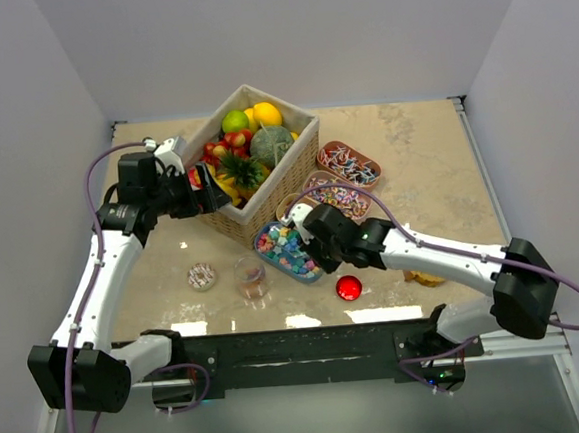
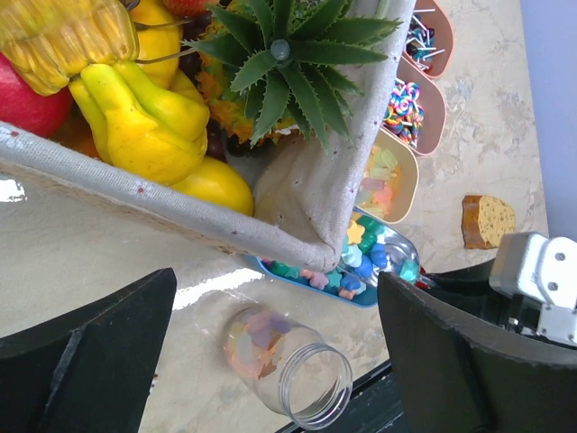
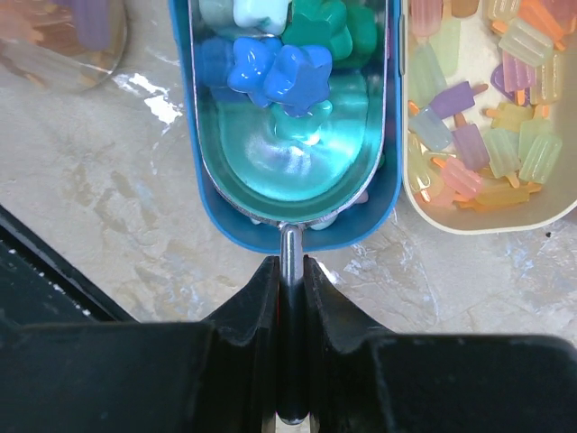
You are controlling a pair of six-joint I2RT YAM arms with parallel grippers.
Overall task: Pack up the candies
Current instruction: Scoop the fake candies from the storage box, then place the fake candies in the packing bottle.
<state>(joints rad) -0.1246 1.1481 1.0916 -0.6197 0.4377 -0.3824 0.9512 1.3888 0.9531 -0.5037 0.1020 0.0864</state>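
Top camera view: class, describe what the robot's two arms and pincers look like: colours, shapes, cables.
The left arm and right arm are made of smooth white links joined by chunky black joints. A thin purple cable loops loosely alongside each arm. The left pincer and right pincer are black and blocky.

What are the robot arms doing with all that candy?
The right gripper is pinching the handle of a metal scoop, which sits in the blue tray with blue and green star candies in its bowl. The left gripper hangs open by the fruit basket, holding nothing. A glass jar nearby has a few candies inside.
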